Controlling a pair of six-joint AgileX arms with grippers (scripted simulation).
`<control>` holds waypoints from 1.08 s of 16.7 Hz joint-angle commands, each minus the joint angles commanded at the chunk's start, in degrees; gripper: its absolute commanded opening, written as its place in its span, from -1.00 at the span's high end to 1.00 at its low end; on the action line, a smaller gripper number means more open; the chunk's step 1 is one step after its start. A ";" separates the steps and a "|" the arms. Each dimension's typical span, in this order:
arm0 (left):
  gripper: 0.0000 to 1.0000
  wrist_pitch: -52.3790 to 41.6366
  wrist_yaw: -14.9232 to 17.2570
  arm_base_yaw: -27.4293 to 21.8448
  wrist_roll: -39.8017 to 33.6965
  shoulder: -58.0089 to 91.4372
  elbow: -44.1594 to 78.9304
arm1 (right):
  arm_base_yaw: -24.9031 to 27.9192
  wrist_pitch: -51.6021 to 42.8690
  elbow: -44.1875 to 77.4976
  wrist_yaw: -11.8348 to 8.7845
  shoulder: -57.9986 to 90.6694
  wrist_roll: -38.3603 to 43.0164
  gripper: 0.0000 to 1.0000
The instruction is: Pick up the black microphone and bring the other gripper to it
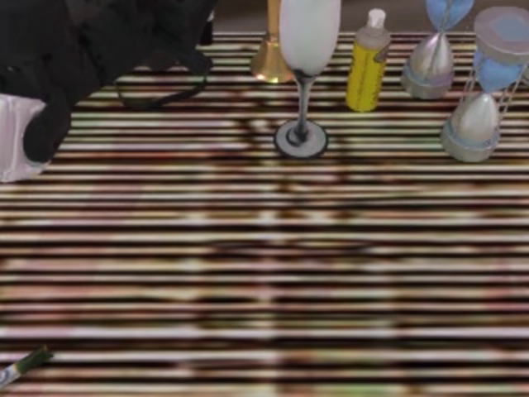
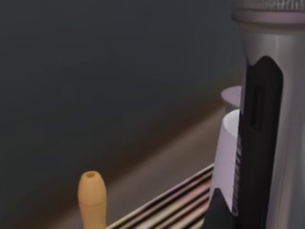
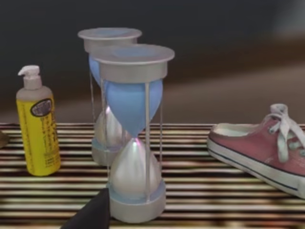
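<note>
The black microphone [image 2: 267,143] fills the near side of the left wrist view. It stands upright, with its silver-grey mesh head [image 2: 269,5] at the top of the picture. My left gripper is shut on it, and one dark fingertip [image 2: 220,210] shows against its lower part. In the top view my left arm [image 1: 99,50] is a raised black mass over the table's far left corner, and it hides the microphone there. The other gripper, my right gripper [image 3: 93,214], is out of the top view. Only a dark tip of it shows in its own wrist view, near an hourglass.
Along the far edge stand a gold bell [image 1: 271,50], a wine glass [image 1: 304,50], a yellow pump bottle [image 1: 365,70] and two hourglasses [image 1: 431,62] [image 1: 483,91]. A black wire loop [image 1: 157,98] lies under my left arm. A green-tipped brush [image 1: 25,364] lies front left. A pink shoe [image 3: 267,148] is near the hourglasses.
</note>
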 joint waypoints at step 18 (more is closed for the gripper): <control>1.00 0.77 -22.53 -21.40 -0.35 -14.14 -10.96 | 0.00 0.00 0.00 0.00 0.00 0.00 -1.00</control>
